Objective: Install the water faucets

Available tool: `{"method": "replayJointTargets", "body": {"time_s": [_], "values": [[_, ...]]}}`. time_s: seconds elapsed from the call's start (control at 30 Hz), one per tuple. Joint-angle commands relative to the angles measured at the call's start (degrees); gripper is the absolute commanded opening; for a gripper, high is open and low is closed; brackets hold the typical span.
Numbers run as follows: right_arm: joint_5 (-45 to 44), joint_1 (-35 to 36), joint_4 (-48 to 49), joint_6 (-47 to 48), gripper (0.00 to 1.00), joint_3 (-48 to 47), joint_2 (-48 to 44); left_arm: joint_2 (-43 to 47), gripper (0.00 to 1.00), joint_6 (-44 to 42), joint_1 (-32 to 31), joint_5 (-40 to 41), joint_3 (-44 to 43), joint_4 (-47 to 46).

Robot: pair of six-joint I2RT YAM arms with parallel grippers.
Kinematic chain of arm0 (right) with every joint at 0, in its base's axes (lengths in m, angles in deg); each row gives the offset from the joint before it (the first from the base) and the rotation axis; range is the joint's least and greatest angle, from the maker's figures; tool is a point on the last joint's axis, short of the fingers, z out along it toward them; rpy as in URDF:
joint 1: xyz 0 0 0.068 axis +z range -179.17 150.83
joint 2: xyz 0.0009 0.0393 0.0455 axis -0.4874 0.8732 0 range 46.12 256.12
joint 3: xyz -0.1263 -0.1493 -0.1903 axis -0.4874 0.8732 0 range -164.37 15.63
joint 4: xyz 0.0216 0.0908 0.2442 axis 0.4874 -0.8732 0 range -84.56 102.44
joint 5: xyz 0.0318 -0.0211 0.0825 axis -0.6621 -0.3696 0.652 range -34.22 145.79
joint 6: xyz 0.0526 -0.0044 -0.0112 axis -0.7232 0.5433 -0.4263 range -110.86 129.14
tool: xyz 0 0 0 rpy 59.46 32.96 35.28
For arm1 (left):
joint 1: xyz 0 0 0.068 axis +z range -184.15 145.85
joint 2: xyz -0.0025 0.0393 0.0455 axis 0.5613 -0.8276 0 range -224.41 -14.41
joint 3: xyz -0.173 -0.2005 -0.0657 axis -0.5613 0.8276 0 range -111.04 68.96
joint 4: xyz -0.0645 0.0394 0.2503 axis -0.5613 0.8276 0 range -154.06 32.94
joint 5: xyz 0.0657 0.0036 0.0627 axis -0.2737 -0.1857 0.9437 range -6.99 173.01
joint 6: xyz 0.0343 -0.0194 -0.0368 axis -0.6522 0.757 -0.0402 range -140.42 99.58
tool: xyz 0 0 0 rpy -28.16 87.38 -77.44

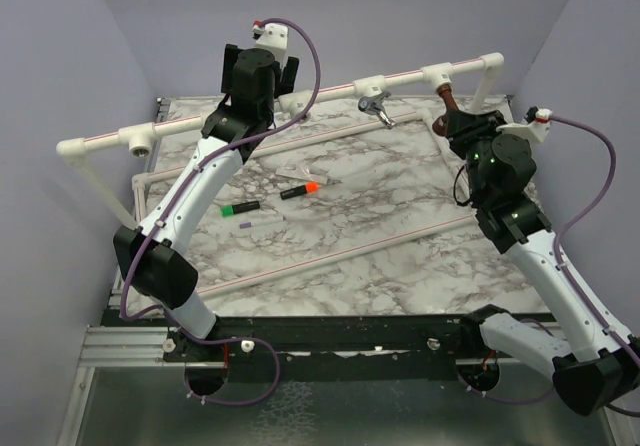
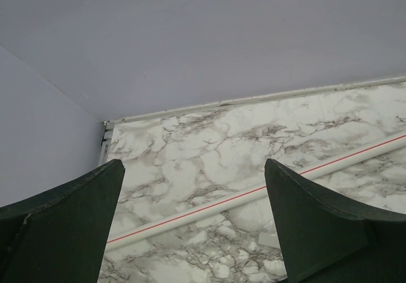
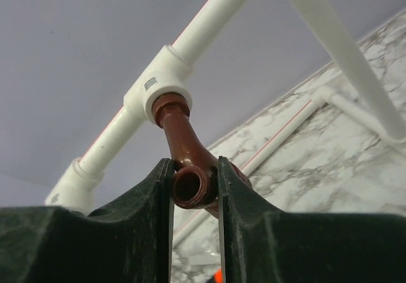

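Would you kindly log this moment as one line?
left gripper open | right gripper shut on copper faucet in tee | chrome faucet on pipe

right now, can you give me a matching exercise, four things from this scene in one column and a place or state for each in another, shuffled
Things
1. copper faucet
2. left claw
3. green-capped marker
4. chrome faucet

Places or states
a. open, holding nothing
b. lying flat on the marble top
c. pinched in the right claw, its far end at a white tee
d. shiny silver, no claw on it

Pairs: 1-c, 2-a, 3-b, 4-d
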Motion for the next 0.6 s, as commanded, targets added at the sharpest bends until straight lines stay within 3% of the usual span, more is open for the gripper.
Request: {"method": "replayJointTargets", "body": {"time_s": [0.0,0.23,0.4,0.43,0.57], "values": [[14.4,3.2,16.5,-27.7,0.01,2.3,0.6,-4.1,0.93,4.9,-4.1,-8.2,3.1,6.7],[14.7,3.2,20.6,-37.8,0.00,5.2,1.0,-4.4,0.93,4.8,-4.1,-8.0,3.1,6.7],[14.0,3.1,17.3,-32.5,0.01,2.7,0.6,-4.6,0.93,4.7,-4.1,-8.0,3.0,6.7],[13.7,3.1,15.6,-30.3,0.04,1.8,0.6,-4.7,0.93,4.7,-4.1,-8.0,3.0,6.7],[12.3,3.2,10.7,-21.2,0.33,-0.1,0.0,-4.8,0.93,4.8,-4.1,-8.0,3.0,6.7]]}}
